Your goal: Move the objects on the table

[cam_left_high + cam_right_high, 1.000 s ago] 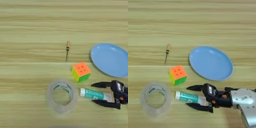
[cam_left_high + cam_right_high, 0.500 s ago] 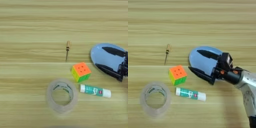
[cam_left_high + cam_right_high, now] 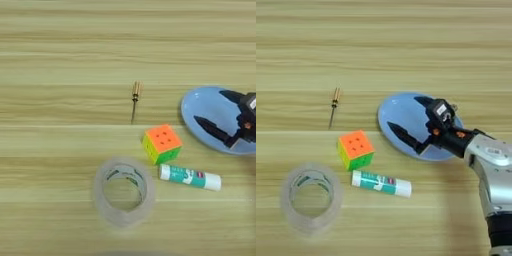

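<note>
Right eye view shows the silver forearm [image 3: 491, 165] coming in from the lower right corner and reaching up and to the left, so that the gripper [image 3: 410, 117] hangs over a pale blue plate [image 3: 396, 112]. Its two black fingers [image 3: 401, 135] are spread wide apart, one pointing toward the plate's near left rim and the other toward its far side, and nothing sits between them; the gripper holds no object. Whether the fingertips touch the plate's surface cannot be told.

All four loose objects lie on the counter [image 3: 381, 45] to the left of the gripper. The small puzzle cube [image 3: 356, 149], orange on top with green and yellow sides, stands near the gripper, just off the plate's left rim and a little nearer the robot. The white-and-teal glue stick [image 3: 381, 183] lies on its side in front of the gripper, closer to the robot, just beside the cube and apart from the plate. The clear wide tape roll [image 3: 310, 199] lies flat well to the gripper's left and toward the robot, beyond the glue stick. The tiny brass-handled screwdriver [image 3: 334, 104] lies well to the gripper's left, roughly level with it, handle pointing away from the robot.
</note>
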Tool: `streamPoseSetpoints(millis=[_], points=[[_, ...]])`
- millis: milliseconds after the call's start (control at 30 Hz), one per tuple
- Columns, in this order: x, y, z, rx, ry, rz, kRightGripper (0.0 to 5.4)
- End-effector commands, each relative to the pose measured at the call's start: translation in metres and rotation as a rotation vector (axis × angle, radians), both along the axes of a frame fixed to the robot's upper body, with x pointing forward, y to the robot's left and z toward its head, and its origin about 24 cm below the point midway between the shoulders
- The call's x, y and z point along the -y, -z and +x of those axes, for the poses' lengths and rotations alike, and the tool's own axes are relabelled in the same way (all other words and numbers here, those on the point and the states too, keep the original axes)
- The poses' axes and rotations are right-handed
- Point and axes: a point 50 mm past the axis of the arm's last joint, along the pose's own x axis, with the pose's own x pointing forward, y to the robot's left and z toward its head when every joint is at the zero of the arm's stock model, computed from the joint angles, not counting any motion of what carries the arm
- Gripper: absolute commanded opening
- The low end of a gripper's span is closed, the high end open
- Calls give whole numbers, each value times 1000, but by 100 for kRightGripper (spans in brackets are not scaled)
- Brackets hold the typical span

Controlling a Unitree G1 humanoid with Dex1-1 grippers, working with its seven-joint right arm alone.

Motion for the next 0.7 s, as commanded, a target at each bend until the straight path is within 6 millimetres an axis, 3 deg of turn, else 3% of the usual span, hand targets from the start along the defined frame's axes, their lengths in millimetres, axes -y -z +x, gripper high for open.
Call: streamPoseSetpoints(millis=[33,367,700], points=[[4,-34,19,176,56,-118,539],[8,-23,25,199,103,-368,539],[7,-12,24,131,42,-464,539]])
